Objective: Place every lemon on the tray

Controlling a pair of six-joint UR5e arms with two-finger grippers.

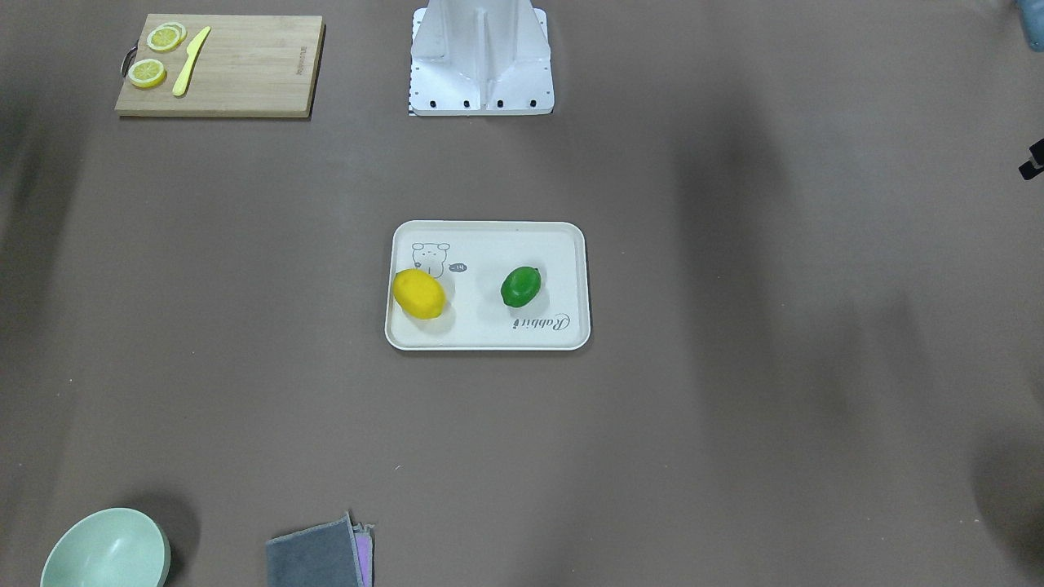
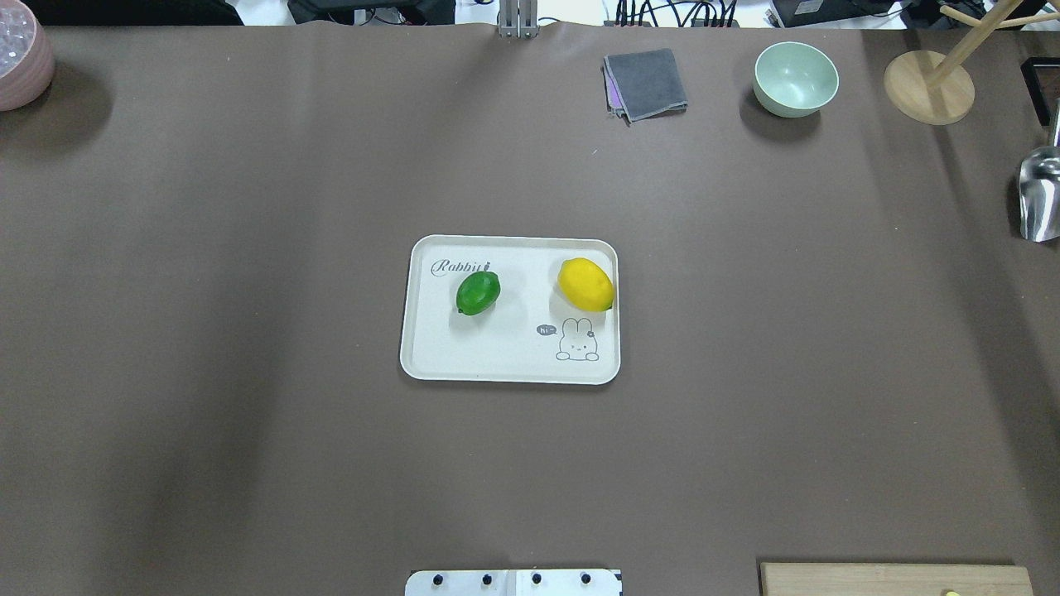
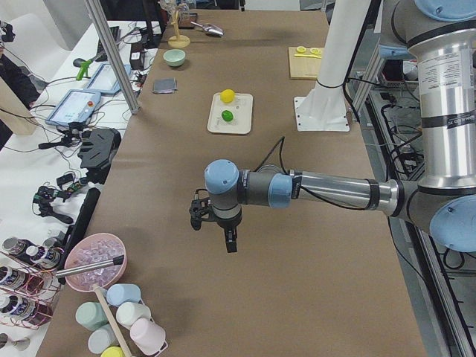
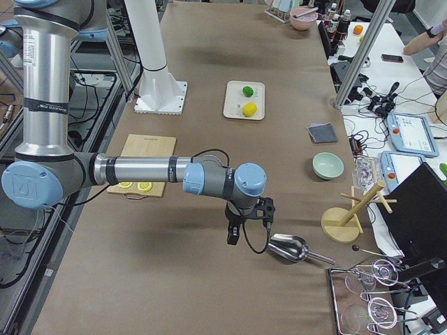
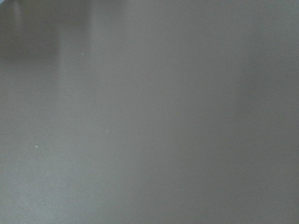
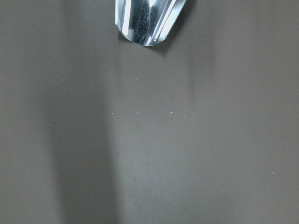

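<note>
So my left tool point(image 3: 230, 242) hangs over bare worktop point(image 2: 248, 331) out toward my left end, well apart from everything; my right tool point(image 4: 233, 234) hangs out at the opposite end, just beside a metal scoop point(image 4: 288, 248). Both only turn up in the side views, so honestly I can't tell whether either one is released or clenched; the wrist cameras give me plain worktop and the scoop's lip, nothing more. Heading inward, the tray point(image 2: 497, 356) sits mid-worktop; the yellow lemon point(image 2: 585, 284) lies on it close against one short rim, above the rabbit drawing; the green lemon point(image 2: 478, 293) lies on it too, just under the script, apart from the yellow one. Both are inside the rim, so I'd call this done; the lemon slices point(image 1: 147, 73) on the cutting board point(image 1: 245, 69) don't count, I reckon; nothing left to fetch.
</note>
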